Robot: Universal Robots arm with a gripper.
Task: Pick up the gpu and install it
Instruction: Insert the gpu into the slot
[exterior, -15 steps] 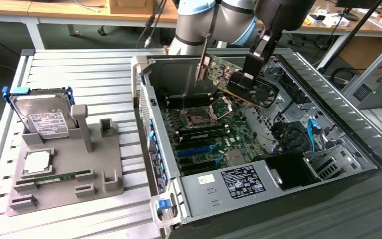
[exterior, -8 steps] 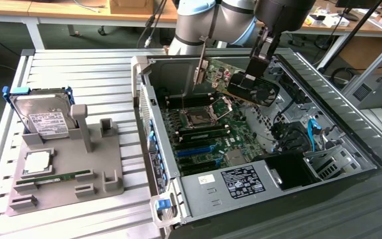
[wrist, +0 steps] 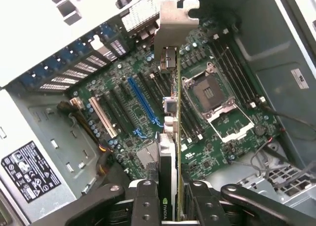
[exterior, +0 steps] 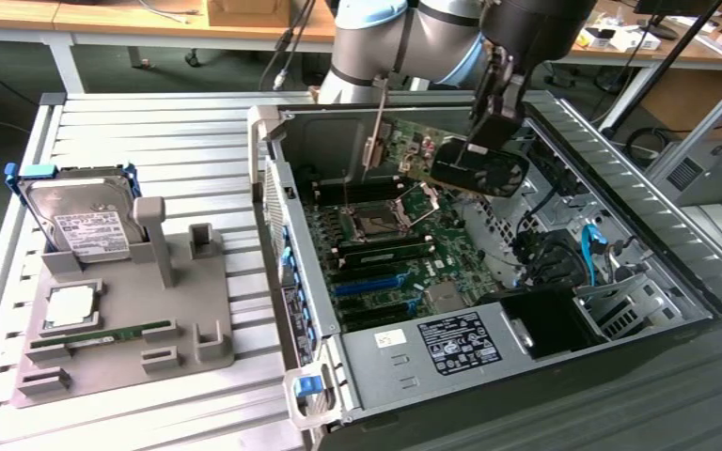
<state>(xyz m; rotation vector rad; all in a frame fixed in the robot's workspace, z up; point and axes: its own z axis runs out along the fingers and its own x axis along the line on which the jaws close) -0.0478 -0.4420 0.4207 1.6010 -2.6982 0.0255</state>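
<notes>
Now the gripper [exterior: 492, 130], jaws closed on the gpu [exterior: 462, 167], holds it above the motherboard [exterior: 399, 272], CPU socket [exterior: 374, 223] at its 8 o'clock.

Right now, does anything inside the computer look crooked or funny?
Yes. The dark flat graphics card with its silvery bracket hangs tilted above the green motherboard, clamped in the black gripper, not seated in any slot. Nothing looks broken.
</notes>
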